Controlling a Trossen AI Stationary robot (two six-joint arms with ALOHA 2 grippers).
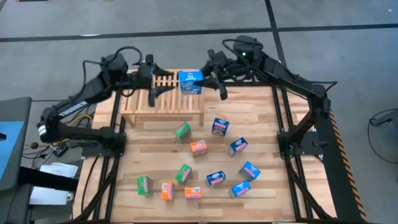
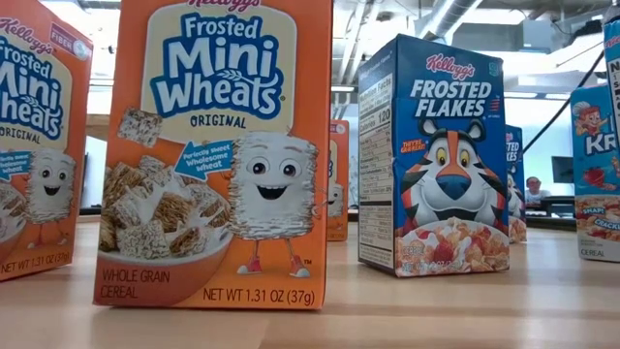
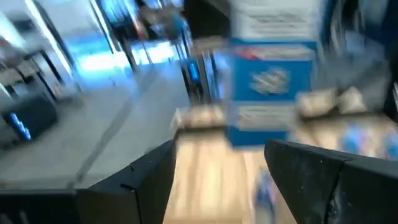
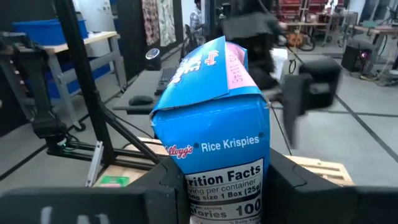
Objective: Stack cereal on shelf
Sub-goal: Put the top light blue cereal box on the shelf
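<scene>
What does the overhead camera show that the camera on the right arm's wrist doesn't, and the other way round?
Only the overhead view shows the whole layout: the slatted wooden shelf, the loose cereal boxes scattered on the table, and the left hand over the shelf.

Only the right wrist view shows the print on the blue box, Rice Krispies, its dented top, and the room behind with desks.

Both show that blue box above the shelf's right end, with the right hand closed on it; the wrist view has its fingers on either side.

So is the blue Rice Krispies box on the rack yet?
Not yet: the Rice Krispies box is held above the slatted rack, between the right gripper's fingers.
</scene>
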